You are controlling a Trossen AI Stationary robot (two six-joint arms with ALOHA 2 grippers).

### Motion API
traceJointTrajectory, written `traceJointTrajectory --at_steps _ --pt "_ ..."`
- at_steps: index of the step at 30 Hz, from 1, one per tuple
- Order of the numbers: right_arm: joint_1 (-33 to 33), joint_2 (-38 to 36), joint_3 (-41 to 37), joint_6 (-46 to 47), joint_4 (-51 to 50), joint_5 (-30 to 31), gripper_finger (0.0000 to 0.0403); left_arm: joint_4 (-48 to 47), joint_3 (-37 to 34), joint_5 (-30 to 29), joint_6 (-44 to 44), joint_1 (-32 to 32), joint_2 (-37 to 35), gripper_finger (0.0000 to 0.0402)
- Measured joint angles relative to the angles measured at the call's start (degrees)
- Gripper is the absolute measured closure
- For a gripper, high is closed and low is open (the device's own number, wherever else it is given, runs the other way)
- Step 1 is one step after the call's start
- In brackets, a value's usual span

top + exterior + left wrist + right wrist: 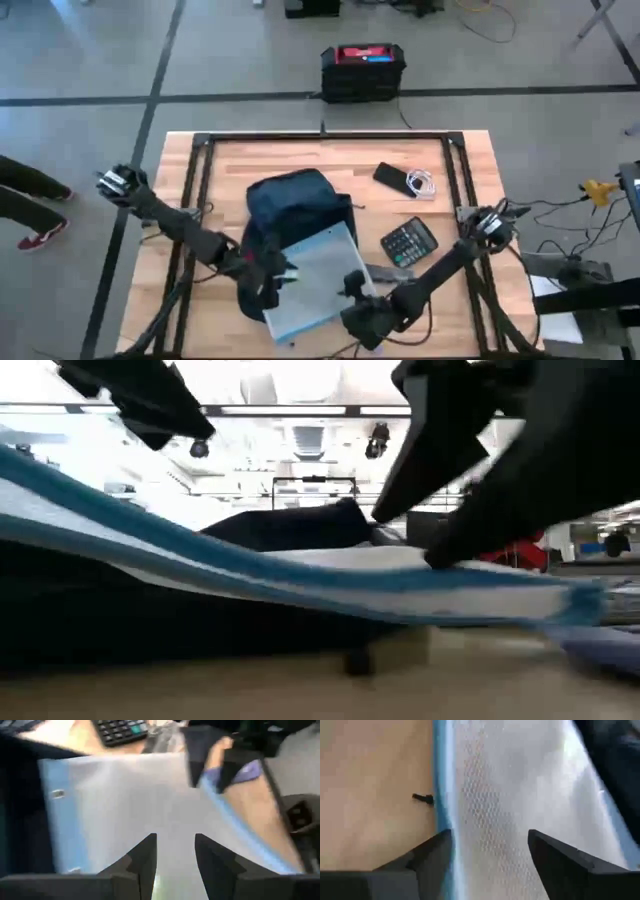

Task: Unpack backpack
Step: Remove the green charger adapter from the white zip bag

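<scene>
Backpack point(290, 200) lies in the middle of the table point(460, 160), with its mouth turned to the near edge, and a pale blue folder point(318, 280) lies on top of the bag at a slant. The long axis of the folder runs from the near left to the far right. The left gripper point(283, 275) is at the left end of the folder, close to the bag; in the left wrist view its fingers point(142, 865) stand a little apart over the folder face, and one cannot tell if they pinch anything. The right gripper point(355, 285) is by the near right corner, nearer to the free end, so it seems well placed to help draw the folder away from the bag. Its jaws are wide and stand on both sides of the blue edge point(440, 795), but they do not clamp it yet, as far as one can judge. The high view shows a calculator point(409, 242), a phone point(394, 179) and a cable point(421, 183) lying on the right of the bag. Only the low view shows that the folder point(300, 575) is raised from the table and bends downward toward its free end.
</scene>
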Motion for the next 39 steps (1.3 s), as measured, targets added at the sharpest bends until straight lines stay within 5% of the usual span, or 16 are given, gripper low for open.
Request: traceJointTrajectory --at_steps 10,29,34,39 --pt "-0.8 0.4 2.1 -2.3 1.0 -9.2 0.0198 8.1 0.0 -1.6 -1.4 -5.7 6.5 0.0284" --pt "-4.2 4.5 1.3 0.2 1.2 -0.3 0.0215 8.4 3.9 0.0 -1.7 -6.2 14.3 0.0283" --pt "-4.6 4.1 1.9 -0.1 1.3 3.8 0.0266 8.3 5.3 0.0 -0.5 -6.2 14.3 0.0283" --pt "-6.2 4.1 2.7 0.0 1.4 4.6 0.0375 7.8 5.4 0.0 -0.2 -6.2 14.3 0.0283"
